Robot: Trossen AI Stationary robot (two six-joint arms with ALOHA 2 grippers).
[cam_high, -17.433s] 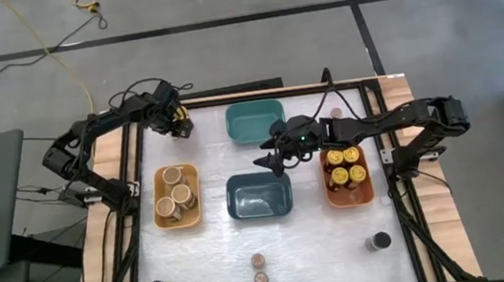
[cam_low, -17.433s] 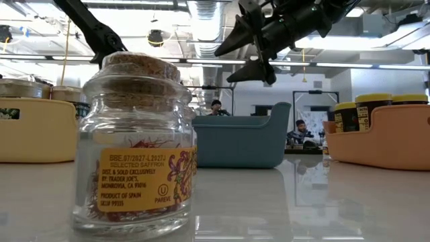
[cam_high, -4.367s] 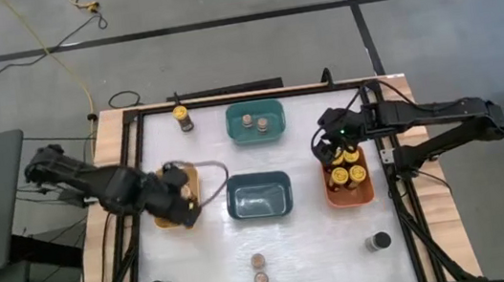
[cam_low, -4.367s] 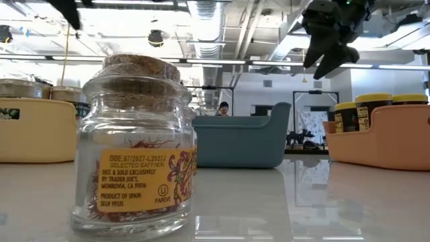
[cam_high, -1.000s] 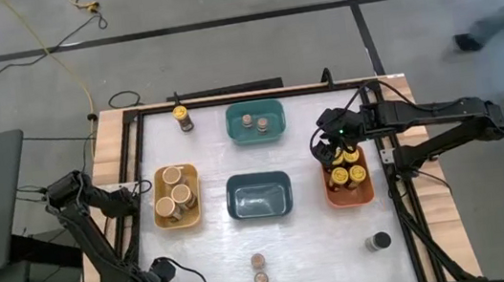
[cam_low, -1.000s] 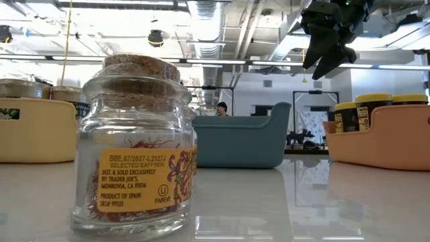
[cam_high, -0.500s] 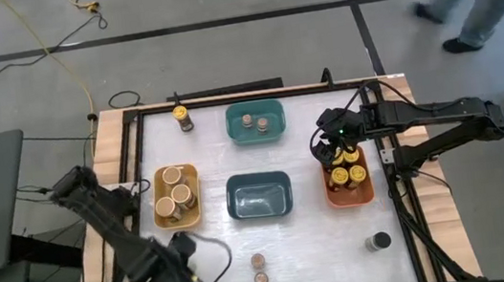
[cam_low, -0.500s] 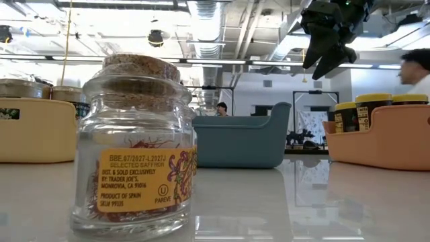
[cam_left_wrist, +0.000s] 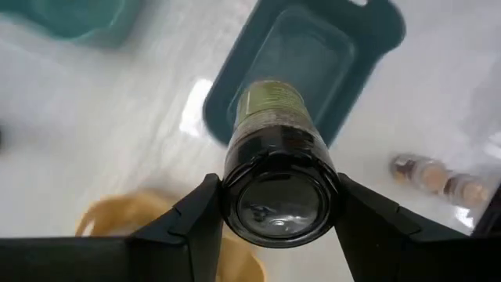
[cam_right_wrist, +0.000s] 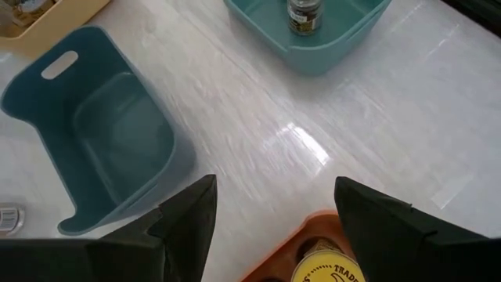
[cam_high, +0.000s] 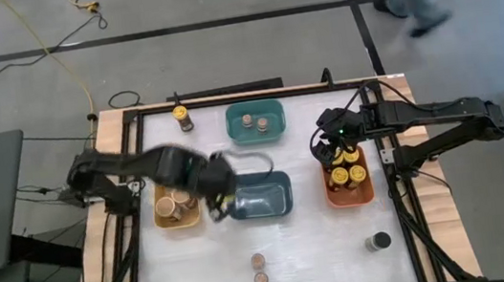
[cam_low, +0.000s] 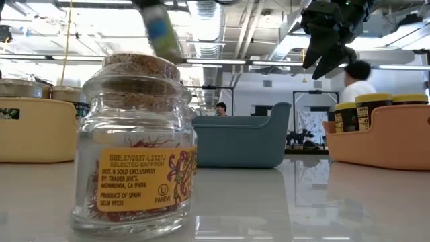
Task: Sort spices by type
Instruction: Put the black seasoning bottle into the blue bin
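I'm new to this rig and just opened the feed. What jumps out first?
The left end effector grips a dark-lidded jar above the empty dark-blue bin mid-table. In the low view, a cork-topped saffron jar fills the foreground. The right end effector hovers open over the orange bin.

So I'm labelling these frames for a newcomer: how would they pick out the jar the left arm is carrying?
Find the dark-blue bin at the table's centre. At its left edge hangs the left gripper, shut on the dark-lidded jar. Unlike every other jar, it is held in the air, not standing on the table or in a bin.
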